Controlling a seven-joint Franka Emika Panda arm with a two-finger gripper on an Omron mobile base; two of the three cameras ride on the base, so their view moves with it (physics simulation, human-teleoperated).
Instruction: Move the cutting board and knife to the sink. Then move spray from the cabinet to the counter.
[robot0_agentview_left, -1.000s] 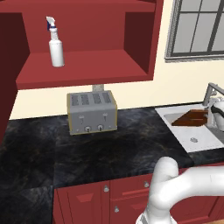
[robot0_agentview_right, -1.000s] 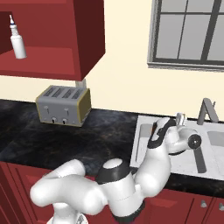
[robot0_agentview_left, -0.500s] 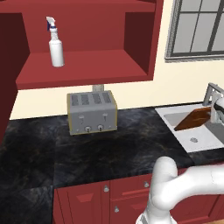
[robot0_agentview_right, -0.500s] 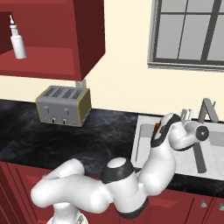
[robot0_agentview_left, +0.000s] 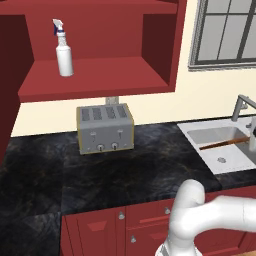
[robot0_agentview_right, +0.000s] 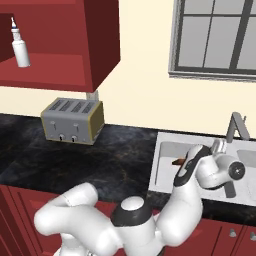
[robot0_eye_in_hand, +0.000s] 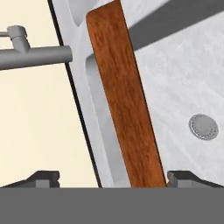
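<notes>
Now the cutting board (robot0_eye_in_hand: 127, 100) stands on edge in the sink (robot0_agentview_left: 210, 137), a brown strip beside the drain (robot0_eye_in_hand: 203, 127). Over it, the gripper (robot0_eye_in_hand: 107, 177) stands spread wide, touching nothing. Far left, the spray (robot0_agentview_left: 63, 49) stands upright on the cabinet (robot0_agentview_left: 100, 75) shelf above the toaster (robot0_agentview_left: 105, 128).

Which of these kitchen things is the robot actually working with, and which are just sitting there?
Part of the job:
- cutting board, on edge in the sink
- spray on the cabinet shelf
- counter

Just sitting there:
- toaster
- faucet
- window
</notes>
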